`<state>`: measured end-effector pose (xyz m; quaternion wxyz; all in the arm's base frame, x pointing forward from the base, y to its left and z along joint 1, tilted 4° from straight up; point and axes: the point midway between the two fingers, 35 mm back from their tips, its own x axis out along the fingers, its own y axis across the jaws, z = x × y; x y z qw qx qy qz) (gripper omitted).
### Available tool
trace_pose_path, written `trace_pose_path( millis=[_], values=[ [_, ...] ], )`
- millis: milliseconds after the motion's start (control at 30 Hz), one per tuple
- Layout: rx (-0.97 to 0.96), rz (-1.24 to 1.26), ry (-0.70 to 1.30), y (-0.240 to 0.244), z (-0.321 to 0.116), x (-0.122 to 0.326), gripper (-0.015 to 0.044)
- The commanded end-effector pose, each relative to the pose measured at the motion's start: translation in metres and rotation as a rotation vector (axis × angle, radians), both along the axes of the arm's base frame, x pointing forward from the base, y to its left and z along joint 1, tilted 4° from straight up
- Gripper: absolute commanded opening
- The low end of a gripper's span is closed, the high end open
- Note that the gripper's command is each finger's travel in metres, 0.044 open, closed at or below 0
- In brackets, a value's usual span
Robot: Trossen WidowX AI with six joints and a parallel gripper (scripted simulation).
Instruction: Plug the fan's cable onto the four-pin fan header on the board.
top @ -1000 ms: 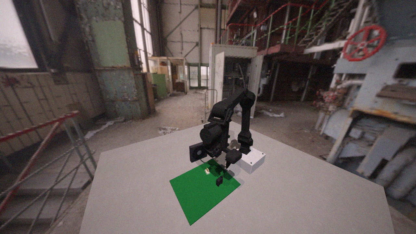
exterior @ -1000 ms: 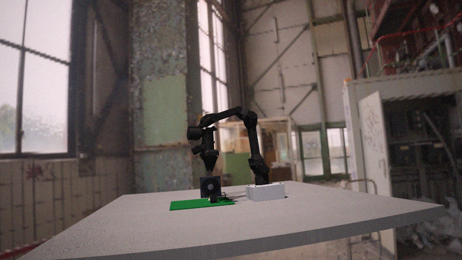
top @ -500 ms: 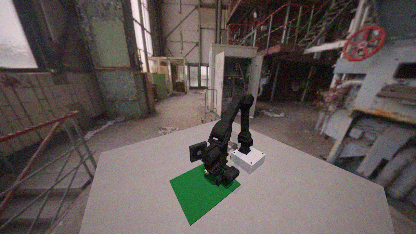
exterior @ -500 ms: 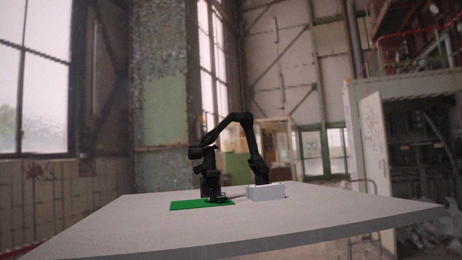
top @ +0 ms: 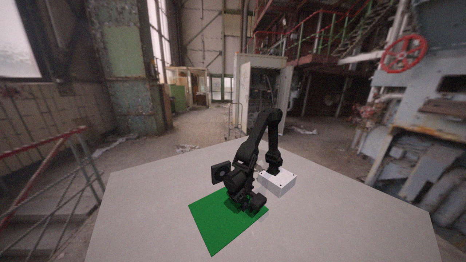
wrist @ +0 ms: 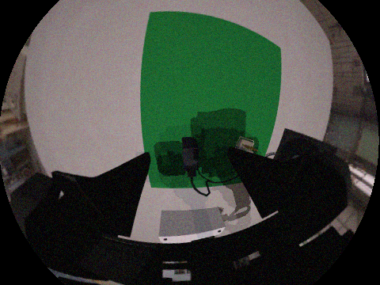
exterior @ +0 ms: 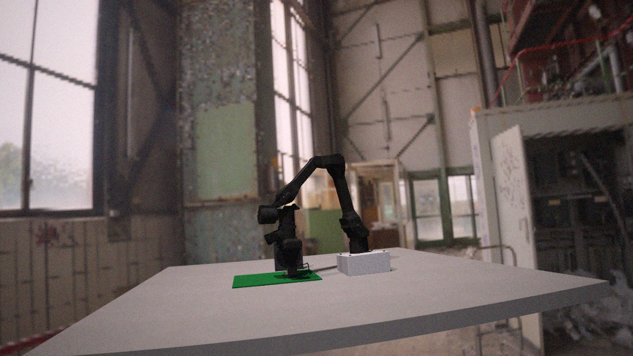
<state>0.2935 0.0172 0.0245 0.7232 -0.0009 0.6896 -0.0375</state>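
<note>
The green board [top: 214, 231] [exterior: 252, 281] [wrist: 178, 59] lies flat on the table. The black plug [wrist: 190, 152] is on or just above the board's near part in the wrist view; the arm hides it in the top view. Its thin black cable [wrist: 207, 193] loops beside it. The pale four-pin header [wrist: 246, 144] is right of the plug, just beyond the right fingertip, with no plug on it. My gripper [wrist: 190, 153] [exterior: 292, 275] points down, low over the board. It is open, its fingers on either side of the plug. Contact with the plug or board cannot be told.
The black fan [top: 220, 172] [exterior: 278, 263] [wrist: 302, 144] stands upright beside the board, close to my right finger in the wrist view. The white box [top: 280, 186] [exterior: 365, 264] [wrist: 190, 223] under the arm's base is near the board's near edge in the wrist view.
</note>
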Motion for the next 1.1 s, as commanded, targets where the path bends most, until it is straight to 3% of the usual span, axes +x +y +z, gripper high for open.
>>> trace_pose_path(
  millis=[0, 667, 1067],
  values=[
    [-0.004, 0.005, 0.008, -0.001, -0.009, -0.001, 0.0440],
    [-0.004, 0.005, 0.008, -0.003, -0.032, -0.002, 0.0440],
    [-0.001, 0.000, 0.004, -0.002, -0.030, -0.001, 0.0125]
  ],
)
